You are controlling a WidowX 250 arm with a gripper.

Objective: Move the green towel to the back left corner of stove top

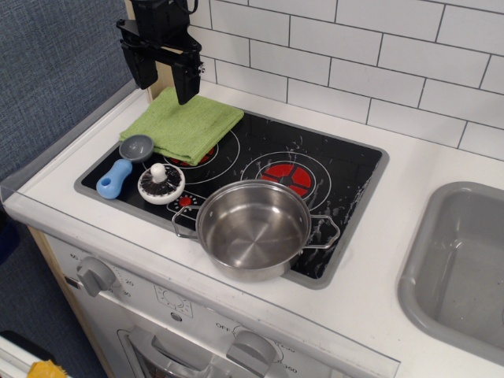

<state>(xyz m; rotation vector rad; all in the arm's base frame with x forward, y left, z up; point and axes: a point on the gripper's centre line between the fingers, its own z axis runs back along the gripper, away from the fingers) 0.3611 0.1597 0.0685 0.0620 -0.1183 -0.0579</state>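
Note:
The green towel (183, 125) lies flat at the back left corner of the black stove top (331, 169), partly over the grey rim and the left burner's rings. My black gripper (165, 84) hangs above the towel's back edge, clear of it. Its two fingers (187, 81) stand apart, open and empty.
A steel pot (253, 227) stands at the stove top's front middle. A white mushroom-like knob (161, 183) and a blue-handled grey scoop (123, 164) lie at the front left. A grey sink basin (461, 264) is at the right. A white tiled wall rises behind.

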